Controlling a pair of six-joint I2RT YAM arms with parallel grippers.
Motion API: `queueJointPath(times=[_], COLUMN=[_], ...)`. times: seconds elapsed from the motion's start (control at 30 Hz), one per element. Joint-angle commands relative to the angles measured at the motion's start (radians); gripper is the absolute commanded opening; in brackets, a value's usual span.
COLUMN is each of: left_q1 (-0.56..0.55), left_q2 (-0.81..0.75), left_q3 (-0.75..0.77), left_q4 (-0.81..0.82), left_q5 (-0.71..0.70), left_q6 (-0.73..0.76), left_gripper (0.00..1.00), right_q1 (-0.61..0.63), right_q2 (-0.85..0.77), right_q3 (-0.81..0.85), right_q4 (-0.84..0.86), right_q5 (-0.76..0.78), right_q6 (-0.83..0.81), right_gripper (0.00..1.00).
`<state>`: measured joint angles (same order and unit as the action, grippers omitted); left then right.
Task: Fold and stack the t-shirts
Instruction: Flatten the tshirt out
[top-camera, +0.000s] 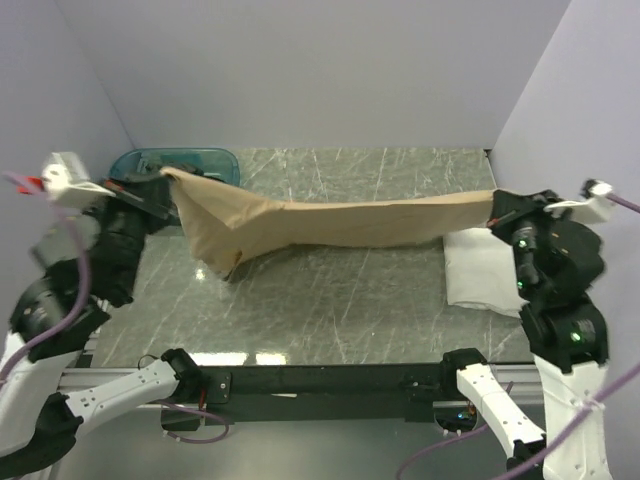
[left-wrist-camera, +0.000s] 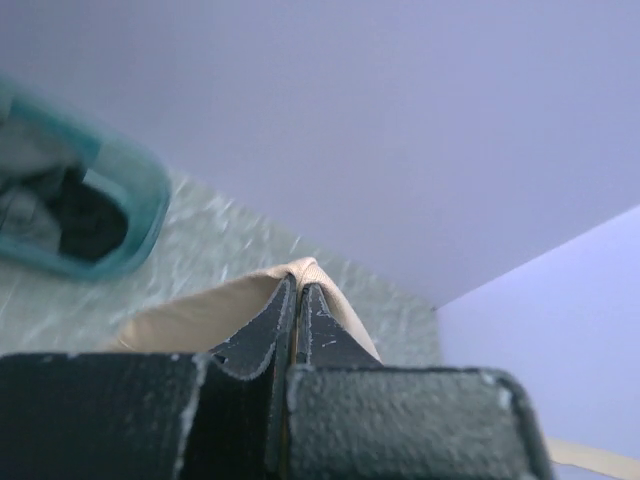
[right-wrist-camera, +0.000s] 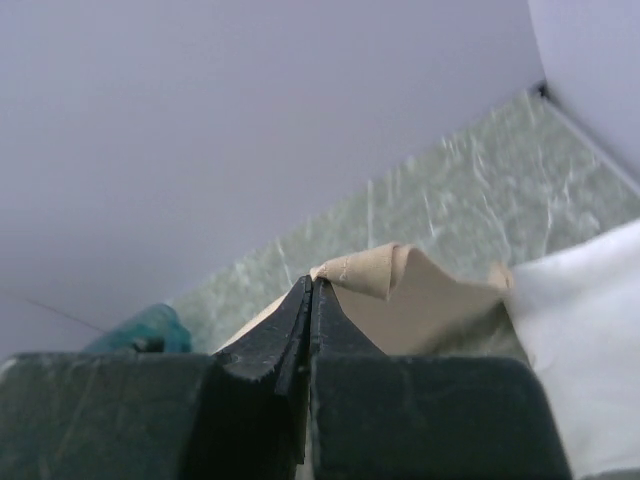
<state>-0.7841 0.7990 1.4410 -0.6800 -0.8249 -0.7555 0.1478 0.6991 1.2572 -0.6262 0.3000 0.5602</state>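
Since we grip the tan shirt (top-camera: 340, 222) at both ends, left gripper (left-wrist-camera: 298, 292) and right gripper (right-wrist-camera: 311, 287) each clenched on cloth, it hangs stretched over the table (top-camera: 330, 310), ready to lay flat for folding. The white shirt (top-camera: 478, 272) at right looks folded, though we see it poorly.

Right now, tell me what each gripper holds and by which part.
Both hold the tan t-shirt, stretched between them: the left gripper pinches a fold of cloth at one end, the right gripper a fold at the opposite end.
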Motion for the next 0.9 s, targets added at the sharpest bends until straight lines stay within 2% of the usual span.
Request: queueJointPath(times=[0.0,0.07,0.23,0.37,0.43,0.53,0.57,0.7,0.87], left_q1=[0.006,0.005,0.006,0.005,0.005,0.006,0.008,0.014,0.014], left_q2=[0.025,0.071,0.114,0.147,0.193,0.213,0.209,0.171,0.157], left_q3=[0.149,0.296,0.522,0.634,0.756,0.855,0.86,0.836,0.719], left_q4=[0.201,0.149,0.152,0.191,0.136,0.115,0.128,0.171,0.224], left_q5=[0.052,0.075,0.223,0.283,0.291,0.365,0.407,0.435,0.389], left_q6=[0.296,0.344,0.436,0.542,0.55,0.564,0.565,0.567,0.599], left_gripper=[0.01,0.01,0.01,0.01,0.01,0.01,0.01,0.01,0.01], right_q1=[-0.002,-0.002,-0.002,-0.004,-0.004,-0.004,-0.004,-0.004,-0.004], right_q2=[0.005,0.01,0.023,0.045,0.042,0.037,0.039,0.021,0.005], right_q3=[0.179,0.275,0.45,0.596,0.619,0.66,0.688,0.709,0.612], right_q4=[-0.058,-0.076,-0.128,-0.181,-0.185,-0.188,-0.194,-0.205,-0.181], right_q5=[0.019,-0.009,-0.042,-0.102,-0.134,-0.188,-0.191,-0.208,-0.196], right_q6=[-0.075,-0.086,-0.129,-0.141,-0.14,-0.138,-0.138,-0.135,-0.132], right_gripper=[0.0,0.0,0.0,0.0,0.0,0.0,0.0,0.0,0.0])
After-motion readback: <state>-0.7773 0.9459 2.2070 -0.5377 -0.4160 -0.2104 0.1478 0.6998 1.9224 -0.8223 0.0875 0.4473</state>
